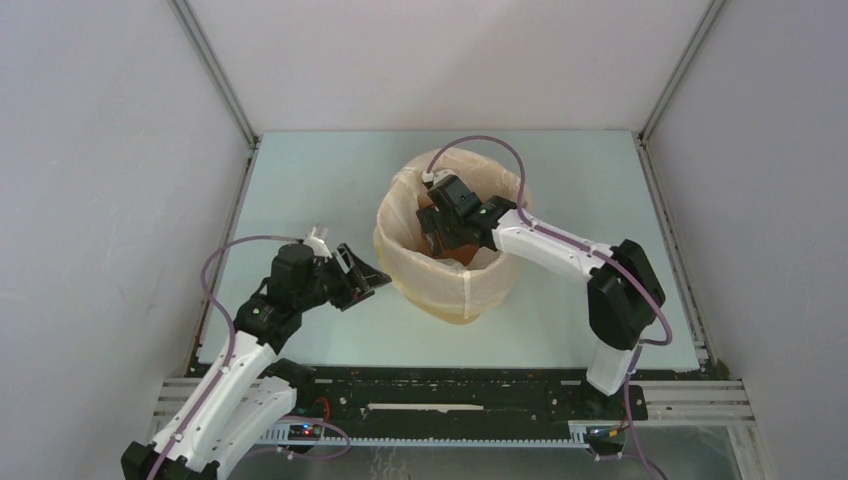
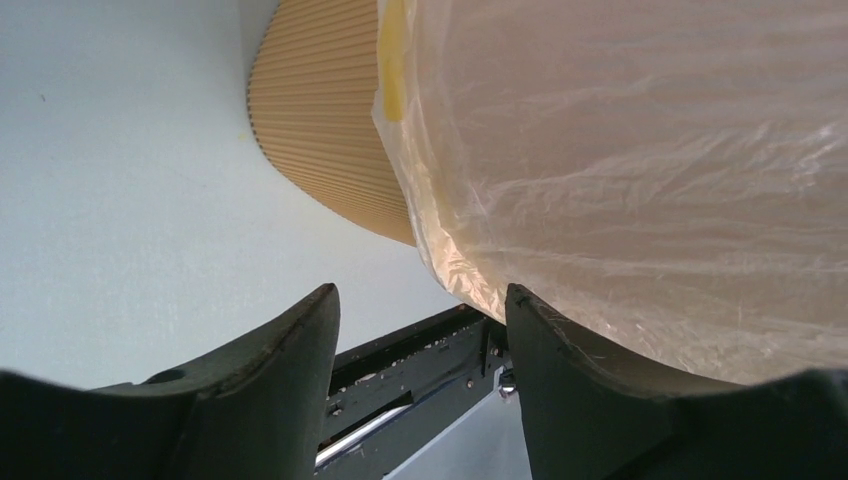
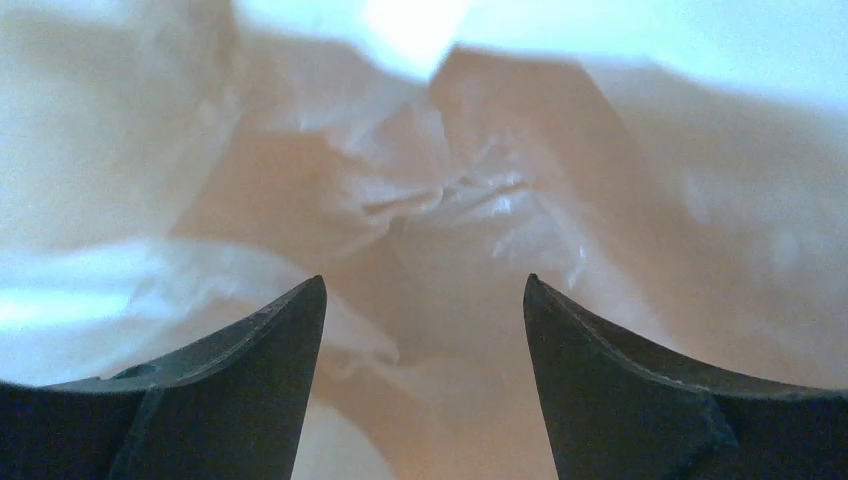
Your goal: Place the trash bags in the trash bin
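Observation:
The orange-yellow trash bin (image 1: pixel 455 310) stands mid-table. The cream-white trash bag (image 1: pixel 440 270) lines it, its rim folded down over the outside. In the left wrist view the bag (image 2: pixel 640 170) covers the upper bin, with its pale yellow band (image 2: pixel 392 60) and the slotted bin wall (image 2: pixel 320 130) showing. My left gripper (image 1: pixel 362 280) is open and empty just left of the bin; its right finger (image 2: pixel 560 370) sits close under the bag. My right gripper (image 1: pixel 440 228) is open inside the bin, with crumpled bag plastic (image 3: pixel 430 200) ahead of it.
The pale table (image 1: pixel 300 190) is walled by grey panels left, right and behind. A black rail (image 1: pixel 450 395) runs along the near edge between the arm bases. The right arm's cable (image 1: pixel 490 150) arches over the bin.

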